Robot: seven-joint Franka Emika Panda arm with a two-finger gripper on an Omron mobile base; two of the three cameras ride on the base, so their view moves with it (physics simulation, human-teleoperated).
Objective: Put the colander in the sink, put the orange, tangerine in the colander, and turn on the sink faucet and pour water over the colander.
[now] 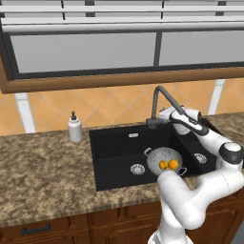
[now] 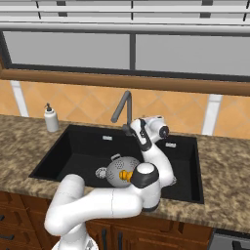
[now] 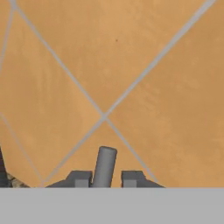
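A: Left base view?
B: Colander (image 1: 164, 161) sits upright in the black sink (image 1: 114, 157), left basin, right of that basin's drain (image 1: 137, 168). Two orange fruits (image 1: 168, 164) lie inside it, side by side. Sink faucet (image 1: 160, 106) rises at the far rim; its long axis runs up from the base, then the spout angles toward the right and down. Gripper (image 1: 164, 114) is at the faucet, just right of the upright, near the base. Soap bottle (image 1: 75, 127) stands on the counter (image 1: 43, 167), far left of the sink.

A: Right base view?
B: Same layout. Colander (image 2: 119, 172) in the left basin, partly behind the arm, fruit (image 2: 126, 175) showing at its right side. Faucet (image 2: 123, 111) spout leans left here. Gripper (image 2: 134, 128) is close against the faucet base.

A: Hand view?
B: Camera faces the orange tiled wall (image 3: 131, 65). A grey cylindrical lever (image 3: 105, 166) stands between the two fingertips (image 3: 79, 179). Fingers are spread a little wider than the lever; contact, cannot tell.
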